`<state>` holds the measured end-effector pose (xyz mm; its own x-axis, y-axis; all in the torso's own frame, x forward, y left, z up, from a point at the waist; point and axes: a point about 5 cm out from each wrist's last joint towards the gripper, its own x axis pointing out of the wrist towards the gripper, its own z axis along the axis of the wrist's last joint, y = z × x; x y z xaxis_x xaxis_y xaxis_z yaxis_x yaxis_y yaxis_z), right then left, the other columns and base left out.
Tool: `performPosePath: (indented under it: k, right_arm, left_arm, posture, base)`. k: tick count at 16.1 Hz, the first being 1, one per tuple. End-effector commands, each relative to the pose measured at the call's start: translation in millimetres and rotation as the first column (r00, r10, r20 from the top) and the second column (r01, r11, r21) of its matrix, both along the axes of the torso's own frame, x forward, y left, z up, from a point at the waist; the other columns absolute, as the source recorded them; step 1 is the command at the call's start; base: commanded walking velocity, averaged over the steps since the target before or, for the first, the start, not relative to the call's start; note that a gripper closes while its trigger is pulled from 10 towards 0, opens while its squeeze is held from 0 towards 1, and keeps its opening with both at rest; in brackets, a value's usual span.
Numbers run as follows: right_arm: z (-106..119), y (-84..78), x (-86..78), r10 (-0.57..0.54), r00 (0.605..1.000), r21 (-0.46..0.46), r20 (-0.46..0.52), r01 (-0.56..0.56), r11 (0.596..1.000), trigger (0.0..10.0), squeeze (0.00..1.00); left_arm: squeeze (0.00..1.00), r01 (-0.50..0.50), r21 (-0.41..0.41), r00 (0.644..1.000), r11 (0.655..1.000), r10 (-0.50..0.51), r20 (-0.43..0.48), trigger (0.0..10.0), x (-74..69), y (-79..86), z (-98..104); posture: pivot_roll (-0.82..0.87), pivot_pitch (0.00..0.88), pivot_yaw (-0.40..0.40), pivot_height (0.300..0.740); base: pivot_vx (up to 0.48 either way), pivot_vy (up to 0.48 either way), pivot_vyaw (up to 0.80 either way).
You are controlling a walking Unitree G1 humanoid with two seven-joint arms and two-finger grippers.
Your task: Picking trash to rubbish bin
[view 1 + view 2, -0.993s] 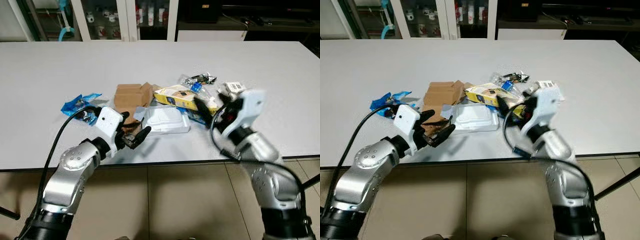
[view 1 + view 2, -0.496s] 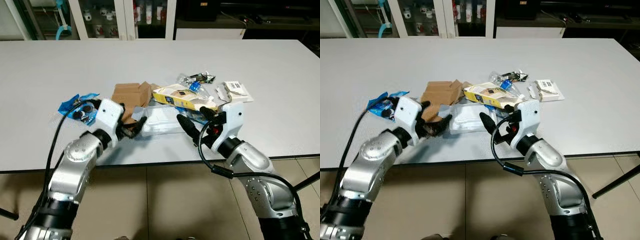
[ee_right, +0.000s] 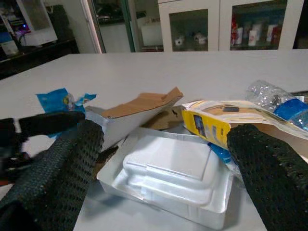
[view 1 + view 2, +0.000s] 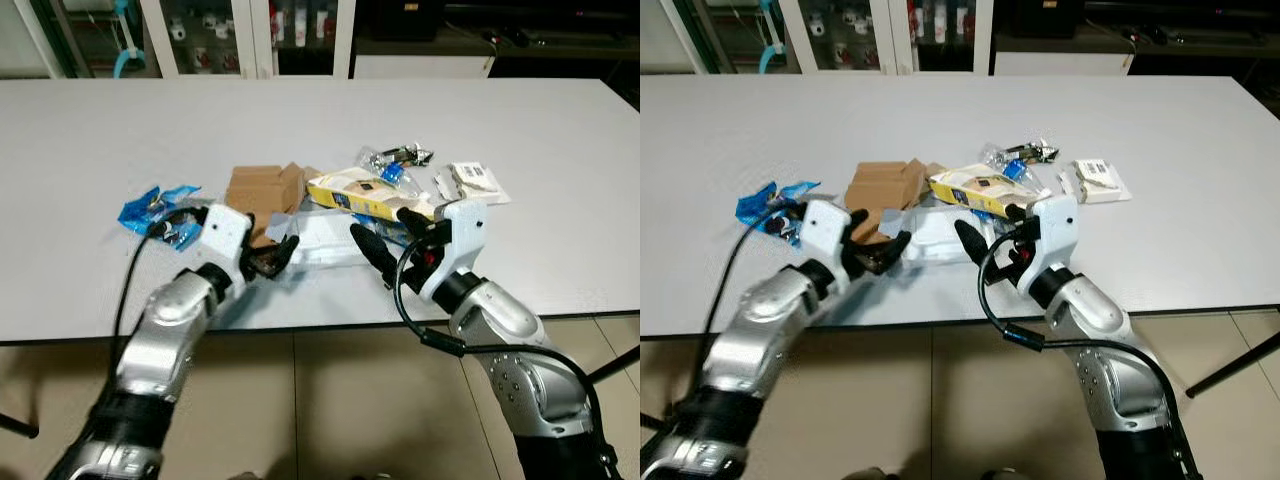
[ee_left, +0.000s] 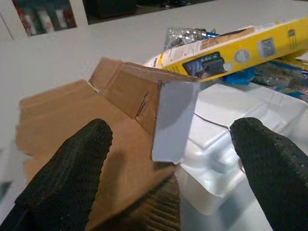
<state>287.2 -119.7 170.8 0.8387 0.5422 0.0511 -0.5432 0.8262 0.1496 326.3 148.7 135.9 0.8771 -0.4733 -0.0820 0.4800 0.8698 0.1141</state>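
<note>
Here the white foam box [image 4: 322,243] lies on the worktop [image 4: 560,130]. The left gripper [image 4: 268,256] and right gripper [image 4: 385,240] flank the box, both spread wide, holding nothing.

No print on the yellow package [image 5: 231,48] is legible.

A long white counter [image 4: 520,130] carries a cluster of trash near its front edge: a blue wrapper [image 4: 158,208], flattened brown cardboard [image 4: 262,190], a white foam clamshell box [image 4: 322,242], a yellow carton [image 4: 368,195], a crumpled clear plastic bottle [image 4: 392,160] and a small white packet [image 4: 472,181].
</note>
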Motion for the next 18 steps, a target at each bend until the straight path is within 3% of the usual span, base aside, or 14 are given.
performPosePath:
  k: [1,7,15,16,18]
  right_arm:
    - [5.0,2.5,-0.7,0.011,1.0,-0.01,0.014,-0.011,1.0,10.0,0.0]
    - [9.5,4.2,-4.1,0.021,0.999,0.005,0.031,-0.022,1.0,10.0,0.0]
    - [12.5,6.1,-3.8,0.021,0.999,0.012,0.044,-0.022,1.0,10.0,0.0]
    - [12.4,6.2,-3.8,0.021,0.999,0.011,0.044,-0.021,1.0,10.0,0.0]
    - [12.1,6.1,-3.6,0.022,0.999,0.009,0.043,-0.022,1.0,10.0,0.0]
  left_arm:
    - [0.0,-0.005,-0.004,1.0,1.0,0.006,0.018,10.0,6.3,-5.1,1.6]
    - [0.0,-0.094,0.001,0.993,0.996,0.093,0.07,10.0,20.4,2.2,7.0]
    - [0.0,-0.055,-0.009,0.998,0.998,0.055,-0.023,10.0,22.4,-14.0,-21.2]
    - [0.0,-0.055,0.004,0.998,0.998,0.056,-0.022,0.0,21.4,-13.1,-24.6]
    - [0.0,-0.053,0.009,0.998,0.999,0.053,-0.013,0.0,19.9,-9.8,-24.8]
  posture:
    - [-0.02,0.094,-0.024,0.74]
    - [-0.03,0.095,-0.021,0.74]
    - [-0.04,0.094,-0.02,0.74]
    - [-0.04,0.093,-0.021,0.74]
    - [-0.04,0.091,-0.025,0.74]
  base:
    - [0.0,0.0,0.0]
    - [0.0,0.0,0.0]
    - [0.0,0.0,0.0]
    - [0.0,0.0,0.0]
    - [0.0,0.0,0.0]
